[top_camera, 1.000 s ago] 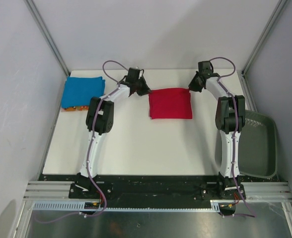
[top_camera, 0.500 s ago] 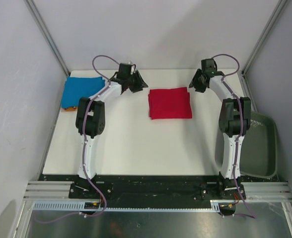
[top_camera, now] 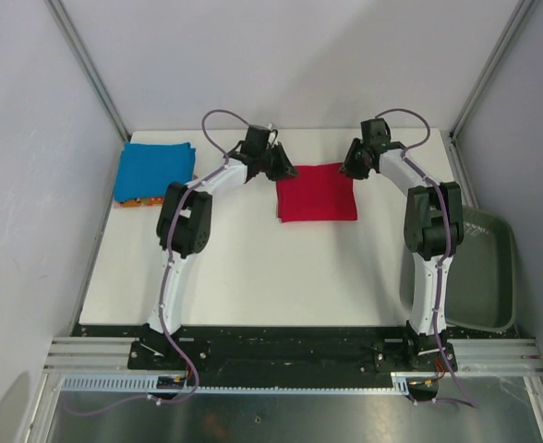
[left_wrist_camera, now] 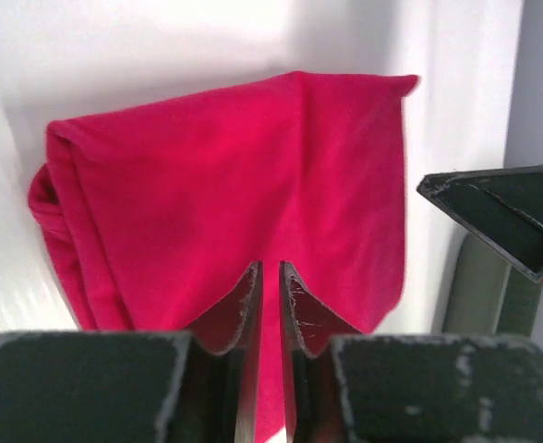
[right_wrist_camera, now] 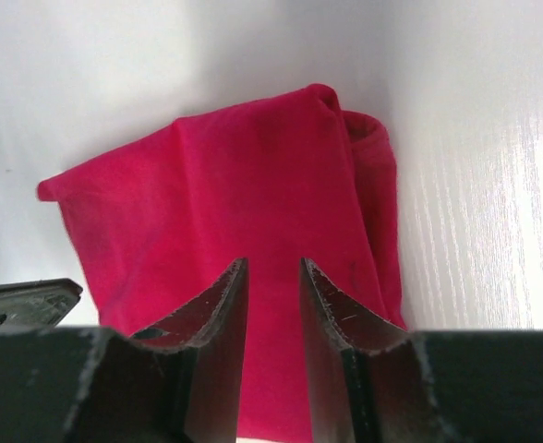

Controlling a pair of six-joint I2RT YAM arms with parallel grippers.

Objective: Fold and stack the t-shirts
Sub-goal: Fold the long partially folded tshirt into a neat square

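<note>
Left claw (left_wrist_camera: 270, 269) over red t-shirt (left_wrist_camera: 216, 185) corner

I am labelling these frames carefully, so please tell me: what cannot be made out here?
- Orange cloth t-shirt: top view, nearly all hidden under the folded bright blue t-shirt.
- Folded bright red t-shirt: wrist views, near edge hidden by fingers.
- Left gripper, right gripper: gripping cloth or not, unclear.

The orange t-shirt (top_camera: 134, 202) is almost wholly covered by the blue t-shirt (top_camera: 156, 169), and the far left corner of the red t-shirt (left_wrist_camera: 225, 194) is hidden behind the left gripper (left_wrist_camera: 271, 270).
</note>
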